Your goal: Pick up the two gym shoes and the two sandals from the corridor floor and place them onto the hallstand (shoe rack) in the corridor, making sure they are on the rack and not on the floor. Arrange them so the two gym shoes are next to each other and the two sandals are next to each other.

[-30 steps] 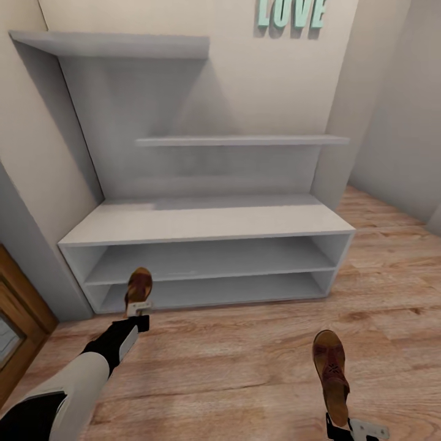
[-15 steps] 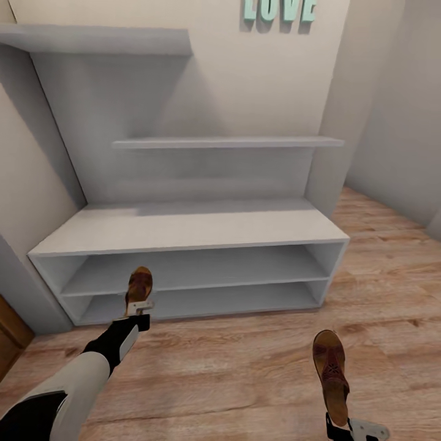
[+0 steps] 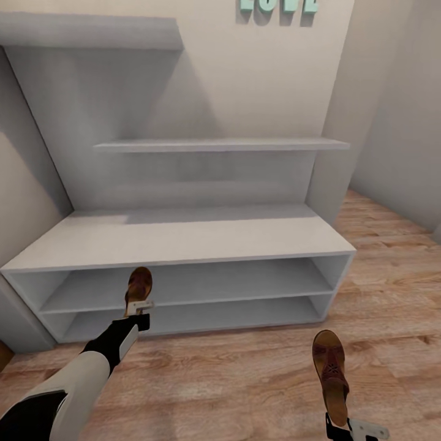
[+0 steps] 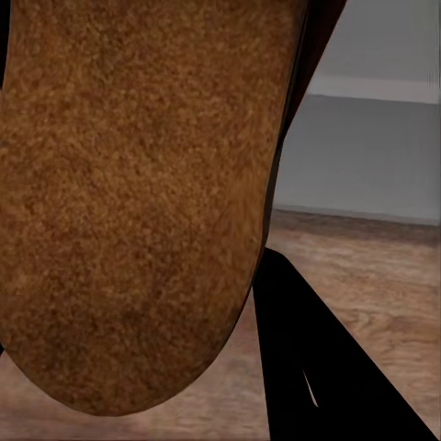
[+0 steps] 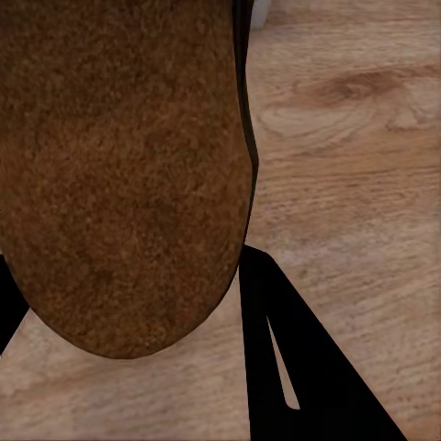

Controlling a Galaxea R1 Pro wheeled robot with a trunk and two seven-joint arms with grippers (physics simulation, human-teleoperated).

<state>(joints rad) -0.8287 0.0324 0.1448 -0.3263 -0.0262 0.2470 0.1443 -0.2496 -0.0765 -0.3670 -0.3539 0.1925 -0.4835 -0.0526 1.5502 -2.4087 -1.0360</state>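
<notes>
- The left gripper [image 3: 139,308] is clamped on the heel end of one sandal [image 3: 139,286], which points away from the robot, toe toward the shoe rack [image 3: 184,236].
- That sandal hangs in the air in front of the rack's open tiers, toward their left end, level with the divider between the upper and lower tier (whether its toe reaches past the front edge cannot be told).
- From the left wrist camera the tan footbed of this sandal [image 4: 138,184] sits close to the lens, with a dark finger [image 4: 322,367] beside it and the grey rack front and wood floor beyond.
- The right gripper [image 3: 349,427] grips the heel end of the second sandal [image 3: 329,373], held above the wood floor [image 3: 245,380], well in front of the rack's right front corner.
- The right wrist camera shows that sandal's footbed [image 5: 119,175] over bare planks, one dark finger [image 5: 294,367] alongside it.
- The rack's flat top and both tiers are bare; two wall shelves rise above it, the higher at the left.
- Teal letters [image 3: 278,5] hang on the wall above, cut off by the edge of the view.
</notes>
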